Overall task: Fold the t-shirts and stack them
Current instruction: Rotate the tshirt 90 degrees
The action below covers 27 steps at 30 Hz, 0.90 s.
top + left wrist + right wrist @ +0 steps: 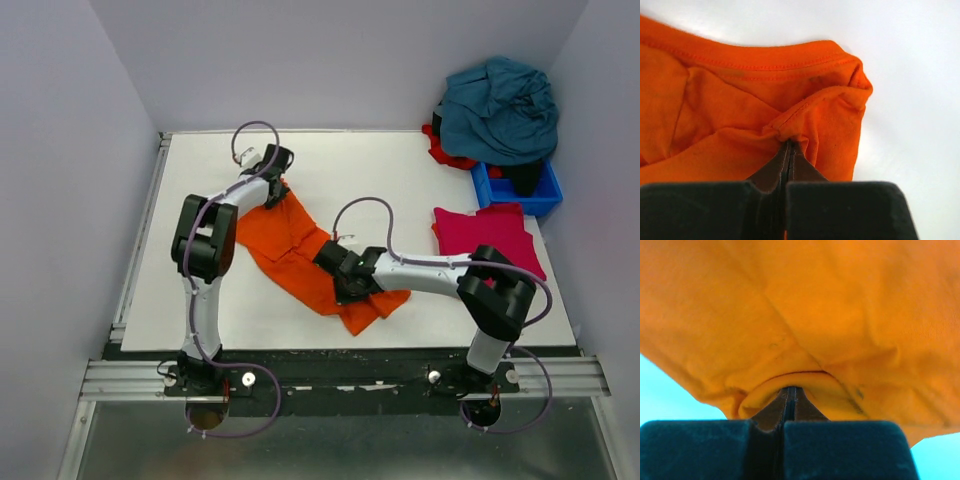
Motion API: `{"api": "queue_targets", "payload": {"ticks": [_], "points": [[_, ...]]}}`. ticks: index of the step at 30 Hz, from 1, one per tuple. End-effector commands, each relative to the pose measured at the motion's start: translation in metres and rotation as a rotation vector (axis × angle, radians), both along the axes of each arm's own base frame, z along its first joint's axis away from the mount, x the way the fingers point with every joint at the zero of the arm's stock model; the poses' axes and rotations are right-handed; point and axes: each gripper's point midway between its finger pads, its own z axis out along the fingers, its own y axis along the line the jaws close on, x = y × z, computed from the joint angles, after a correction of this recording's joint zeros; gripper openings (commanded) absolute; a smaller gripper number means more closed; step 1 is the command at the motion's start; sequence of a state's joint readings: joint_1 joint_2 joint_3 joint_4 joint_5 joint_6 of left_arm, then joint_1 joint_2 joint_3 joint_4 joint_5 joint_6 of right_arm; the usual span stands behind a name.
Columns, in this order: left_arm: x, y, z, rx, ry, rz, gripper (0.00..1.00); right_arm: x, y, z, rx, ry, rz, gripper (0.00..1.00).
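Note:
A bright orange t-shirt [295,245] lies crumpled in a long strip across the middle of the white table. My left gripper [272,190] is shut on its far left corner, pinching a fold of hem [790,137]. My right gripper [345,285] is shut on the shirt's near part, with orange cloth [805,315] filling its view. A folded magenta-red t-shirt [487,235] lies flat at the right. A teal-blue t-shirt [500,108] is heaped at the back right over a red one [445,150].
A small blue plastic bin [520,187] stands at the back right under the teal heap. Grey walls close in the table on the left, back and right. A metal rail [340,375] runs along the near edge.

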<state>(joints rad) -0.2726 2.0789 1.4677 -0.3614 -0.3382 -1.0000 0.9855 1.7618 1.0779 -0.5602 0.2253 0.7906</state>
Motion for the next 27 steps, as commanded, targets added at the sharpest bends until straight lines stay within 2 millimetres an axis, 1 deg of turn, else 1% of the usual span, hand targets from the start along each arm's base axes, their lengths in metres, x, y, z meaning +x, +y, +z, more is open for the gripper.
{"api": "queue_targets", "payload": {"ticks": [1,5,6,7,8,9,10,11,12,13,14,16,18,19,21,22,23,25,27], "points": [[0.004,-0.065,-0.027,-0.037,0.092,-0.114,0.0,-0.053,0.04,-0.021,0.057,0.158,0.058,0.01],[0.019,-0.126,-0.038,-0.098,0.06,-0.25,0.0,-0.061,0.087,-0.012,0.187,0.146,0.173,0.01],[0.023,-0.137,-0.039,-0.112,0.042,-0.281,0.0,-0.06,0.095,-0.008,0.214,0.134,0.192,0.01],[0.026,-0.147,-0.043,-0.128,0.041,-0.295,0.0,-0.063,0.104,-0.002,0.263,0.136,0.234,0.01],[0.027,-0.155,-0.046,-0.14,0.038,-0.318,0.0,-0.061,0.104,0.002,0.272,0.115,0.239,0.01],[0.029,-0.161,-0.046,-0.139,0.039,-0.344,0.0,-0.059,0.099,0.003,0.272,0.091,0.245,0.01],[0.033,-0.169,-0.042,-0.152,0.023,-0.366,0.0,-0.059,0.097,0.007,0.282,0.072,0.273,0.01],[0.036,-0.179,-0.039,-0.172,0.0,-0.393,0.0,-0.059,0.096,0.015,0.308,0.046,0.291,0.01],[0.039,-0.185,-0.036,-0.19,-0.015,-0.412,0.0,-0.056,0.09,0.019,0.308,0.008,0.289,0.01],[0.042,-0.193,-0.033,-0.21,-0.026,-0.431,0.0,-0.053,0.087,0.028,0.328,-0.027,0.291,0.01],[0.044,-0.201,-0.03,-0.223,-0.034,-0.445,0.0,-0.049,0.08,0.033,0.324,-0.058,0.276,0.01],[0.045,-0.214,-0.03,-0.23,-0.031,-0.462,0.0,-0.038,0.064,0.044,0.325,-0.094,0.235,0.01],[0.047,-0.224,-0.031,-0.242,-0.035,-0.468,0.0,-0.023,0.042,0.05,0.329,-0.096,0.179,0.01],[0.048,-0.228,-0.033,-0.254,-0.036,-0.463,0.0,-0.011,0.027,0.052,0.324,-0.098,0.135,0.01],[0.053,-0.234,-0.035,-0.273,-0.048,-0.453,0.0,0.003,0.004,0.062,0.323,-0.131,0.086,0.01],[0.055,-0.237,-0.036,-0.283,-0.055,-0.446,0.0,0.008,-0.008,0.064,0.309,-0.15,0.063,0.01],[0.058,-0.239,-0.035,-0.288,-0.067,-0.435,0.0,0.011,-0.017,0.071,0.306,-0.177,0.049,0.01],[0.065,-0.244,-0.034,-0.305,-0.096,-0.411,0.0,0.019,-0.035,0.077,0.285,-0.214,0.002,0.01],[0.072,-0.254,-0.032,-0.333,-0.127,-0.402,0.0,0.023,-0.049,0.078,0.259,-0.22,-0.05,0.01]]}}
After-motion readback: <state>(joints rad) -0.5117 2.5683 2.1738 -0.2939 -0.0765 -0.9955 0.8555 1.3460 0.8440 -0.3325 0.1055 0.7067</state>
